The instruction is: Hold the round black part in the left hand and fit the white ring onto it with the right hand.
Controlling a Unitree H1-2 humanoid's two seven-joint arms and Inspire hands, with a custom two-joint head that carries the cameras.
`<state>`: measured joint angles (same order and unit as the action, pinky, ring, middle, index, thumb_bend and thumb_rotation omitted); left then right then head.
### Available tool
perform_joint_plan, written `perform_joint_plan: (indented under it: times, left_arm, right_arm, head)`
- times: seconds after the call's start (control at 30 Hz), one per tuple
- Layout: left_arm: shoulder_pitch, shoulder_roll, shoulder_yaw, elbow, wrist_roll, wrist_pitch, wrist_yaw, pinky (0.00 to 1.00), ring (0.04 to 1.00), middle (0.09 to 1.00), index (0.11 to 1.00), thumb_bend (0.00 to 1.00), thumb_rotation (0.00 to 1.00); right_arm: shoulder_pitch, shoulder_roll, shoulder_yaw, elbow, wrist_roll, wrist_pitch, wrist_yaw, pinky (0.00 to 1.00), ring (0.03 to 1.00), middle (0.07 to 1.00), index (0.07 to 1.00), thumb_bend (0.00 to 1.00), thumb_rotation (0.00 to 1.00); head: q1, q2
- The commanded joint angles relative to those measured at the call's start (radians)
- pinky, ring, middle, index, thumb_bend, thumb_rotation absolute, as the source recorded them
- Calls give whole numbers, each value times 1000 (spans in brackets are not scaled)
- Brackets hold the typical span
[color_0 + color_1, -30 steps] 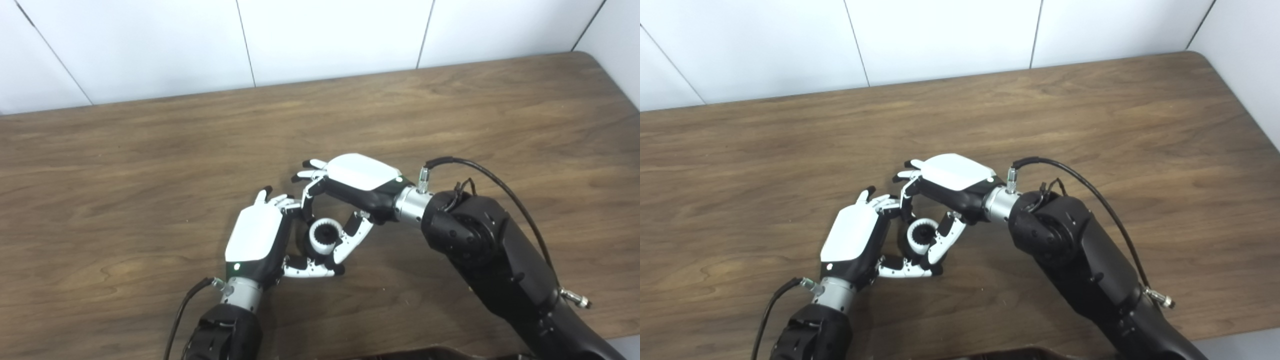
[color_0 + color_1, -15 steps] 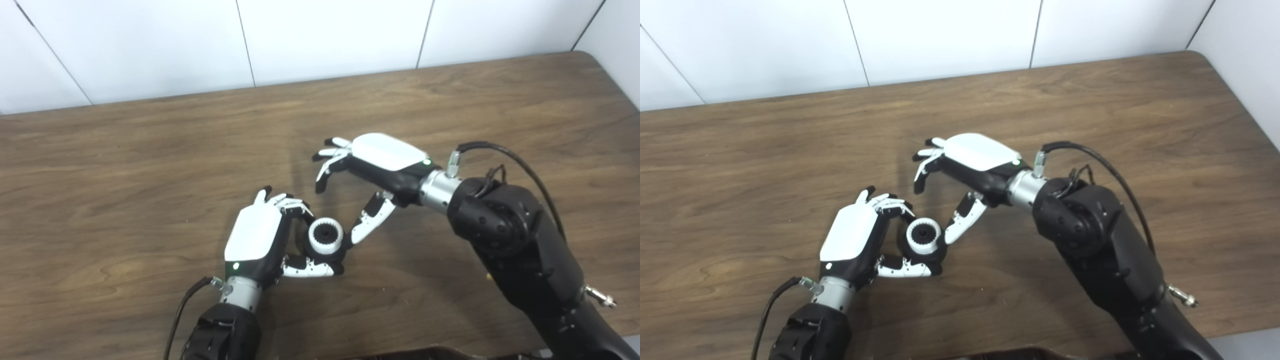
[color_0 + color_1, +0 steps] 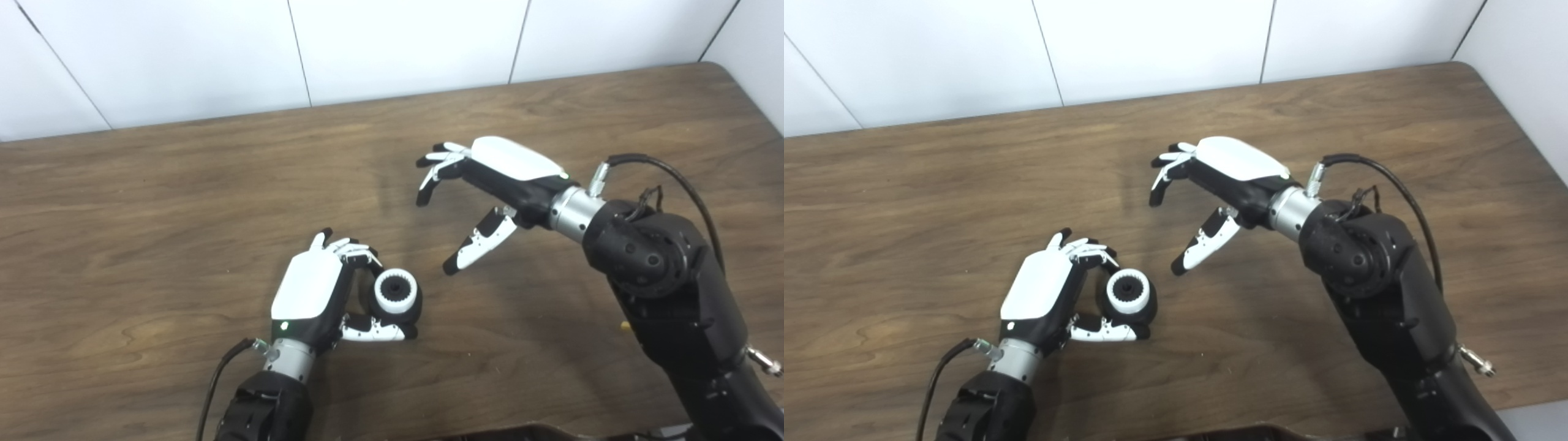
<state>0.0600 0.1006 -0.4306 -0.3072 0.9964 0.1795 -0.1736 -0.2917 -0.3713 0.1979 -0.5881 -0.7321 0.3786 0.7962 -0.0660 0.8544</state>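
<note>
Brown wooden table (image 3: 153,202) against white wall panels (image 3: 398,43). Left hand (image 3: 315,291) low near the front edge, closed around the round black part (image 3: 409,311), fingers above and thumb beneath. White ring (image 3: 395,292) seated on the part's upturned face, dark toothed centre showing through. Right hand (image 3: 490,184) raised well apart, up and to the right, spread wide and holding nothing, thumb angled down toward the tabletop

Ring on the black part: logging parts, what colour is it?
White ring, clearest in the left eye view.
</note>
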Motion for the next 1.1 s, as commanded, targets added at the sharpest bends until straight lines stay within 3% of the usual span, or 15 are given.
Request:
perform_joint_plan:
  times: [0.0, 0.27, 0.3, 0.33, 0.57, 1.07]
  left_arm:
    - [-2, 14, 12, 2, -4, 0, -5, 1000, 847, 747, 487, 522, 55]
    - [-6, 44, 26, 24, -21, -51, 30, 967, 820, 740, 496, 520, 76]
    - [-7, 48, 28, 28, -20, -59, 40, 947, 819, 751, 602, 701, 191]
    - [-8, 52, 30, 32, -20, -65, 46, 936, 818, 760, 654, 775, 245]
    - [-5, 70, 50, 23, -36, -87, 48, 938, 849, 837, 831, 931, 397]
    - [-6, 85, 107, -50, -34, -67, -12, 921, 850, 839, 862, 969, 435]
  right_arm:
    - [-27, -19, -19, -22, 1, -6, -37, 827, 965, 902, 654, 909, 270]
    - [-10, -30, -29, -17, 0, 1, -55, 828, 962, 899, 658, 907, 281]
    - [-7, -32, -30, -16, 0, 1, -58, 826, 963, 900, 659, 906, 285]
    - [-6, -32, -30, -15, 0, 1, -60, 825, 963, 900, 661, 904, 286]
    - [1, -31, -26, -8, -8, 5, -74, 816, 960, 898, 664, 902, 299]
    - [15, -12, -14, 16, -10, 9, -113, 817, 959, 890, 666, 911, 311]
  head:
    - [-1, 0]
    - [0, -3]
    - [0, -3]
    - [0, -3]
    - [2, -6]
    - [13, -10]
